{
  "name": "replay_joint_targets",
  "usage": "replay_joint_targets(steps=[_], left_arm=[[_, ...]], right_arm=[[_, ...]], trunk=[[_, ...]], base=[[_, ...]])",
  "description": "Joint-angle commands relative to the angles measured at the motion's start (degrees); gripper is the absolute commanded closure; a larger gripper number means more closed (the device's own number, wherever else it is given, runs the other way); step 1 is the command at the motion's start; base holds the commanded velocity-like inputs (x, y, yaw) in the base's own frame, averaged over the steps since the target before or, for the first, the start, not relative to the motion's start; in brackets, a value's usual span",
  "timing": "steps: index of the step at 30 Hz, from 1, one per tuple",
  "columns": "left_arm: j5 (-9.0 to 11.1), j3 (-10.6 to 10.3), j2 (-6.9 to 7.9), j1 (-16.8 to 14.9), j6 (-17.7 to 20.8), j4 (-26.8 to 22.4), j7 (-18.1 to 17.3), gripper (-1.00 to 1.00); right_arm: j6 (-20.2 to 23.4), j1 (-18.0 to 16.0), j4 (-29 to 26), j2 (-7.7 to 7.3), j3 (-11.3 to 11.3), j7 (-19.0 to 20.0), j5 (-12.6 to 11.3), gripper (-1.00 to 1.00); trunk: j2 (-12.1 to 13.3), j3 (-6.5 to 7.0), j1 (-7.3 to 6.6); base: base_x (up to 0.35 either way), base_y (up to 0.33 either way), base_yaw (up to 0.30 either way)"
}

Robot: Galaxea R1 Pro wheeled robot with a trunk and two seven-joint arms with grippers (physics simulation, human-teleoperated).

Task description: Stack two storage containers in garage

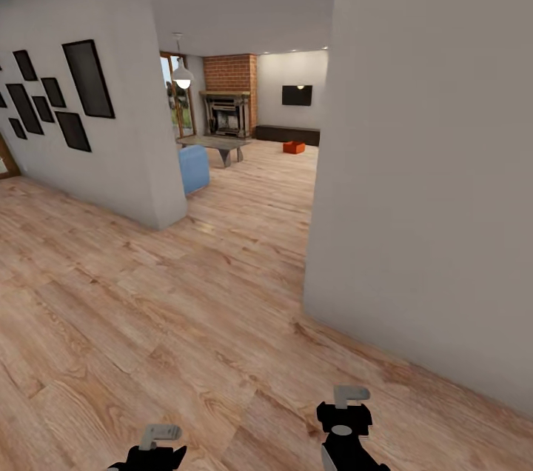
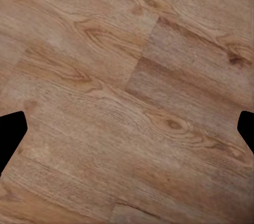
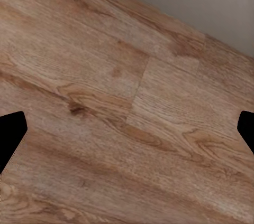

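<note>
Hallway view into the living room (image 1: 244, 123).
1 orange bin (image 1: 294, 147) sits on the wood floor (image 1: 185, 308) by the dark cabinet (image 1: 289, 135); left end effector (image 2: 127, 131) and right end effector (image 3: 127, 131) both spread wide, empty.

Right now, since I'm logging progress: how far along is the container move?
Nothing looks done. One orange container sits far ahead on the living room's wood floor near the dark cabinet. Both grippers, left and right, carry nothing, jaws open. Fetching, carrying and stacking all remain.
</note>
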Motion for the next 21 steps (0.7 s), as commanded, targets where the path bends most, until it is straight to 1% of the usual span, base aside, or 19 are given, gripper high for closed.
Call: replay_joint_targets(steps=[1, 7, 14, 15, 16, 19, 21], left_arm=[[0.6, -0.41, 0.05, -0.05, -0.22, 0.05, -0.12, -1.0], [0.68, -0.3, 0.02, -0.05, -0.32, 0.22, -0.17, -1.0], [0.49, -0.34, -0.02, -0.05, -0.46, 0.33, 0.8, -1.0], [0.47, -0.35, -0.02, -0.05, -0.47, 0.33, 1.31, -1.0], [0.44, -0.37, -0.02, -0.05, -0.49, 0.3, 2.93, -1.0], [0.41, -0.42, -0.05, -0.05, -0.6, 0.23, 6.11, -1.0], [0.35, -0.55, -0.05, -0.05, -0.76, -0.05, 9.29, -1.0]], right_arm=[[0.59, -0.03, -0.05, 0.0, 0.26, -0.32, 0.3, -1.0], [0.5, -0.03, 1.7, 0.07, 0.45, 0.56, 0.37, -1.0], [0.43, -0.03, 1.87, -0.01, 0.41, 0.63, 0.46, -1.0], [0.43, -0.03, 1.88, -0.02, 0.41, 0.62, 0.46, -1.0], [0.42, -0.03, 1.88, 0.0, 0.41, 0.55, 0.46, -1.0], [0.42, -0.03, 1.88, 0.03, 0.4, 0.4, 0.47, -1.0], [0.42, -0.03, 1.85, 0.05, 0.42, 0.28, 0.47, -1.0]], trunk=[[-0.03, -0.06, 0.03], [-0.03, -0.06, 0.03], [-0.03, -0.06, 0.03], [-0.03, -0.06, 0.03], [-0.03, -0.06, 0.03], [-0.03, -0.06, 0.03], [-0.03, -0.06, 0.03]], base=[[0.256, 0.0, 0.0], [0.237, 0.0, 0.0], [0.23, 0.0, 0.0], [0.23, 0.0, 0.0], [0.23, 0.0, 0.0], [0.222, 0.0, 0.0], [0.186, 0.0, 0.0]])
